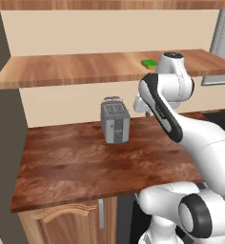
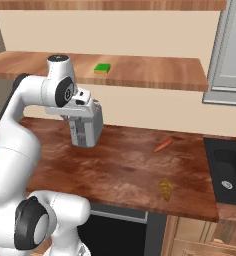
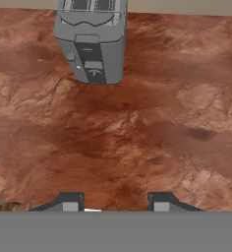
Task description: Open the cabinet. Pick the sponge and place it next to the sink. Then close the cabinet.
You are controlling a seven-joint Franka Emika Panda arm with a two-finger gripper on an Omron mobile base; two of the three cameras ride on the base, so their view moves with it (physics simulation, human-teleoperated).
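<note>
The cabinet of light-brown planks runs along the wall above the counter, and its inside shelf shows with no door across the front. On that shelf lies the green and yellow sponge. My gripper is open with nothing between its fingers. It hangs over the counter, below shelf height, just in front of the grey toaster. The dark sink is set into the counter at the far right.
The toaster stands at the back of the brown counter. An orange carrot-like thing and a yellowish-brown item lie on the counter towards the sink. A grey panel hangs on the right wall.
</note>
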